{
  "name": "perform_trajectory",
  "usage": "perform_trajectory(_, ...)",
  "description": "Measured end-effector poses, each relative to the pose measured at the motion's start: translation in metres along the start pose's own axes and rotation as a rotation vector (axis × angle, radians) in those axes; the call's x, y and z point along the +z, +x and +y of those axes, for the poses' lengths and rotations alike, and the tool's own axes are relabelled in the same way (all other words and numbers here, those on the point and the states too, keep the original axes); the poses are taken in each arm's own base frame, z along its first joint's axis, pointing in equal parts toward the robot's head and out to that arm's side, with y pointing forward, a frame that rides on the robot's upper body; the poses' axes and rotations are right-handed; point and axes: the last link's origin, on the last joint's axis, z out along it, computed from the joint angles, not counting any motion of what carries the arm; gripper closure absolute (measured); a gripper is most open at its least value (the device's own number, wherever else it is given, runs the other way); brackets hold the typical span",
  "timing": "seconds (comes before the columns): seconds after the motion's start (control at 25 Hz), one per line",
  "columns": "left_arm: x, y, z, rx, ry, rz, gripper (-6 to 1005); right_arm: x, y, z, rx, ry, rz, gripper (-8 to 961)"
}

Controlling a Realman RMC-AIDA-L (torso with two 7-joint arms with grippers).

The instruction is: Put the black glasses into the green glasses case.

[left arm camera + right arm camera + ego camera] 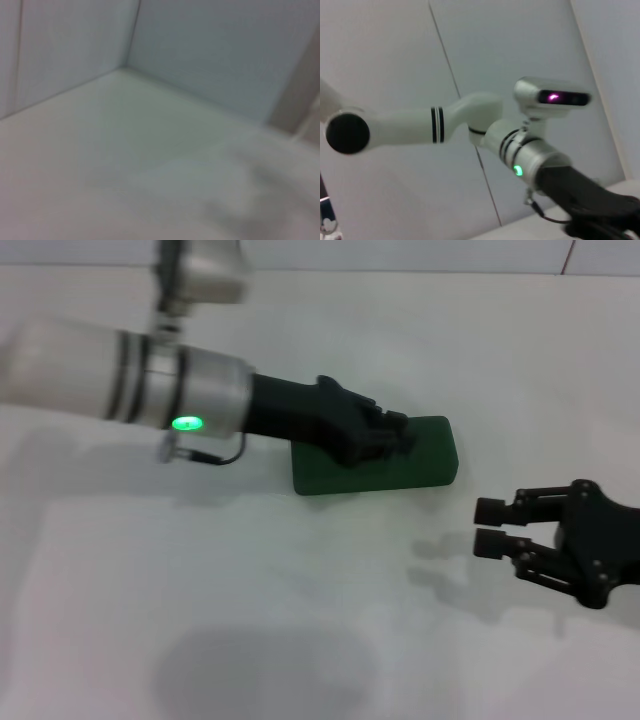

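Observation:
The green glasses case (432, 458) lies on the white table at centre right, and it looks closed. My left gripper (388, 436) reaches in from the left and hovers above the case, covering its left half. The black glasses are not in view. My right gripper (490, 526) hovers over the table to the right of the case and nearer to me, open by a small gap and empty. The right wrist view shows the left arm (530, 155) and its black gripper body (592, 200).
The white table (250, 620) runs all round the case. White walls (210, 55) meet in a corner behind the table in the left wrist view, which shows only bare surface.

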Motion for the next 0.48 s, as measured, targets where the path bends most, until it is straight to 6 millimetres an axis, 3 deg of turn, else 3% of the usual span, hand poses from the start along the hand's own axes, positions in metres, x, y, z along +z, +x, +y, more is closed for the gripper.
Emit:
perform_trajectory(0.2,-0.067,-0.016,0.045,0.128,-0.226,0.249,737,-0.009,-0.014,0.007,-0.041,-0.035,-0.071,632)
perform_trajectory(0.32,-0.100,-0.036,0.063,0.178,-0.253,0.347,612,-0.008,-0.020,0.011,-0.061,-0.061,-0.095,560)
perform_trajectory(0.48,-0.113,-0.057,0.071,0.226,-0.209,0.378,412,-0.001,-0.027,0.011,-0.076,-0.099,-0.093,399)
